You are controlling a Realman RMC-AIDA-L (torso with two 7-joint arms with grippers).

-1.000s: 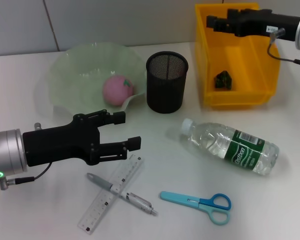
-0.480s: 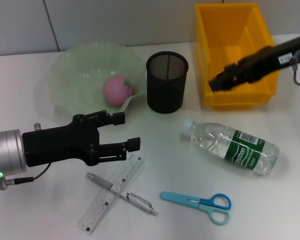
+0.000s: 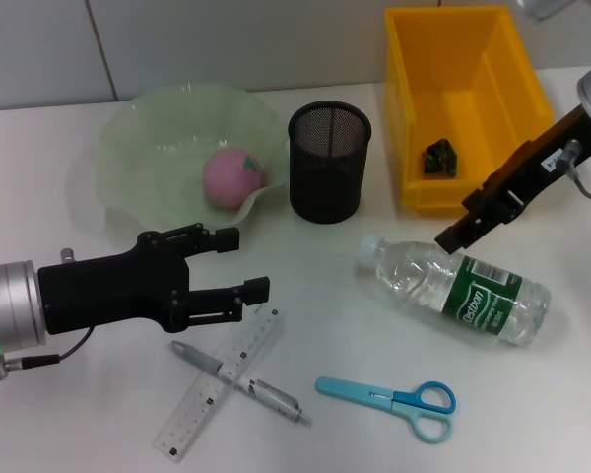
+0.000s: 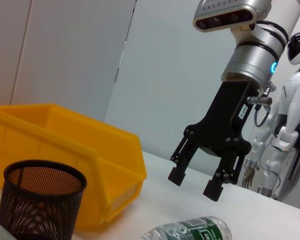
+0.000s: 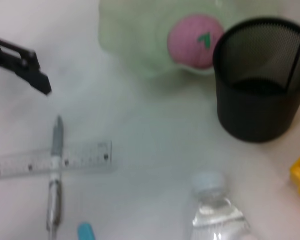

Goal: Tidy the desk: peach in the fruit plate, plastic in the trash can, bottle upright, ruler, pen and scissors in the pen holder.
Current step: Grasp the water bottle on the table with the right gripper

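The pink peach lies in the pale green fruit plate. A dark green scrap of plastic sits in the yellow trash can. On its side, cap toward the black mesh pen holder, lies the clear bottle. My right gripper hangs open above and behind its middle; the left wrist view shows that right gripper with its jaws spread. My left gripper is open and empty, just above the ruler, which crosses the pen. Blue scissors lie nearby.
The pen holder stands between the plate and the trash can, close to the bottle's cap. A grey wall runs behind the table. Bare tabletop lies in front of the bottle and to the right of the scissors.
My right arm has swung from above the trash can down toward the bottle's middle. My left gripper has shifted slightly downward and left. The objects have not moved.
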